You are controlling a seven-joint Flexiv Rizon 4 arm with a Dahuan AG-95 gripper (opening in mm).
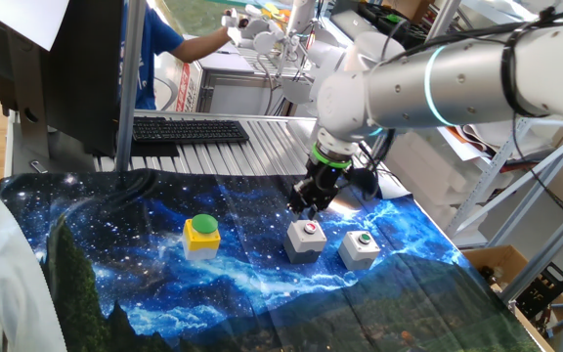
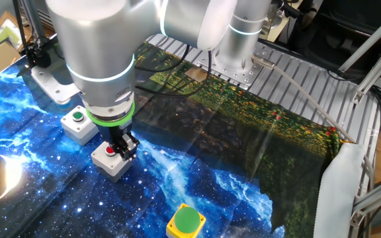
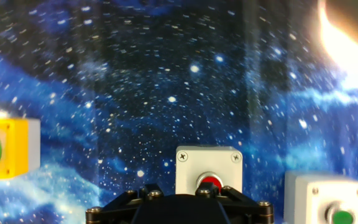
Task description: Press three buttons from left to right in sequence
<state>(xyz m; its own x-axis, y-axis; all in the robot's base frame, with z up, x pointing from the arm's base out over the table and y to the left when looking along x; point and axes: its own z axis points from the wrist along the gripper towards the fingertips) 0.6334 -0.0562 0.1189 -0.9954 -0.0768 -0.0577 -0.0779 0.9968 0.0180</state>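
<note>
Claw (image 2: 126, 149) above red-button box (image 2: 111, 160)

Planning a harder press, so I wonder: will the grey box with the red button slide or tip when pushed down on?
The grey box with the red button looks squat and flat-based, so probably won't tip. It sits loose on the cloth, so an off-centre push might slide it.

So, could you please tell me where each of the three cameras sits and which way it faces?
One fixed view: high at the table's front, facing the three boxes in a row; arm and hand show above the grey box with the red button.
The other fixed view: opposite side, across from the arm's base; arm fills the top.
Hand view: looks straight down; only the hand's dark underside shows.
All three share the red-button box.
</note>
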